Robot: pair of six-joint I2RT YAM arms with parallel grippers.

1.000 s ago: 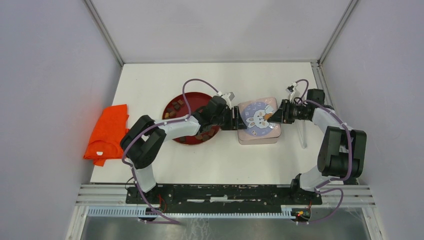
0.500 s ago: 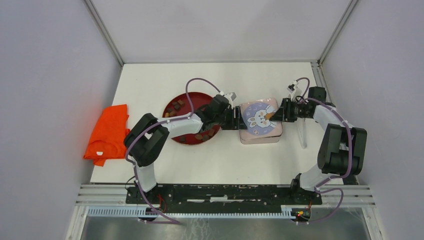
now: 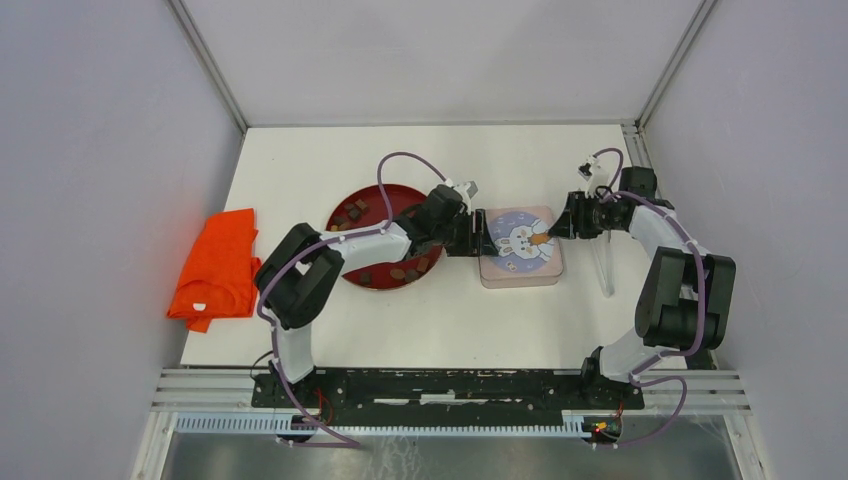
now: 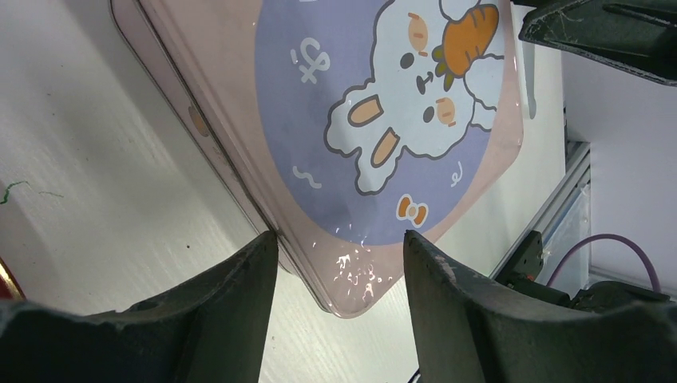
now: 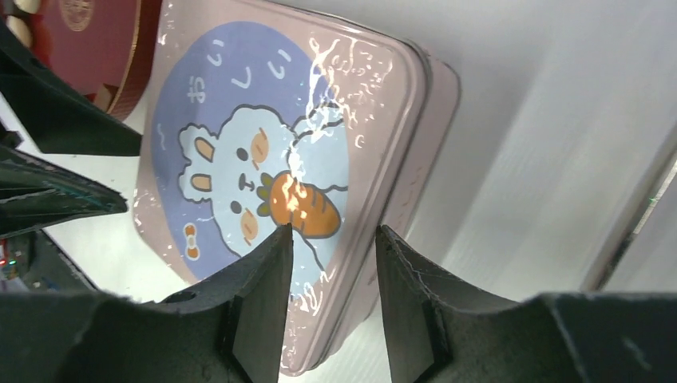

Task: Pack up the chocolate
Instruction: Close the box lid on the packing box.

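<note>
lid (image 3: 519, 240) lies on box, grippers flanking it.

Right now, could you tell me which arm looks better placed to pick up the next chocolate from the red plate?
Probably the left: its gripper sits open at the lidded box's left edge, right beside the red plate, while the right gripper is across the box.

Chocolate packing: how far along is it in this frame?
Done: the lid with the rabbit print lies on the pink box. In hand: the left gripper and right gripper, both open, sit at opposite edges of the lid; neither clamps it. Left: several chocolate pieces lie on the red plate, so packing looks unfinished. What the box holds is hidden.
</note>
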